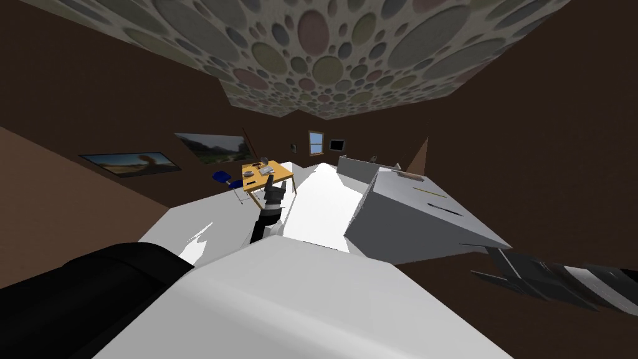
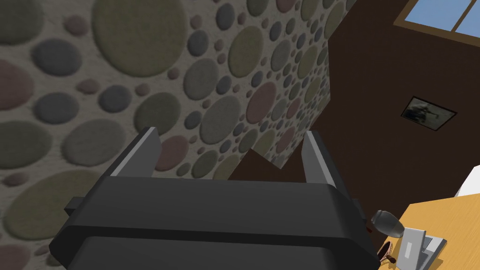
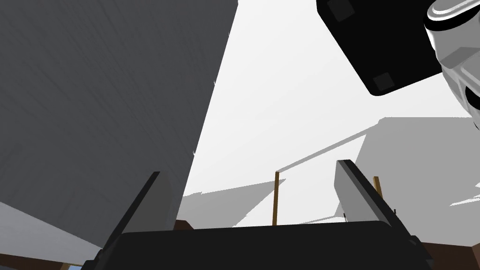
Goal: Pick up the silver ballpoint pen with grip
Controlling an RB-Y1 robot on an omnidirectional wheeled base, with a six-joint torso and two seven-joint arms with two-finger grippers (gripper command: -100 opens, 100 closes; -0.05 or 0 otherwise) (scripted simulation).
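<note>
pen not singled out, both hands empty

the pen may be one of the thin sticks (image 1: 445, 209) on the grey bench (image 1: 405, 224) at the robot's right; i can't tell which. right hand (image 3: 251, 171) spread beside it, left hand (image 2: 230, 140) spread toward the yellow bench (image 2: 445, 220). risk: grabbing the wrong stick. a flat brown thing lies there too.

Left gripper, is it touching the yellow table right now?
Apart. The left wrist view shows the left gripper open, its fingers against a spotted surface, while the yellow table lies off beside the gripper's body.
</note>
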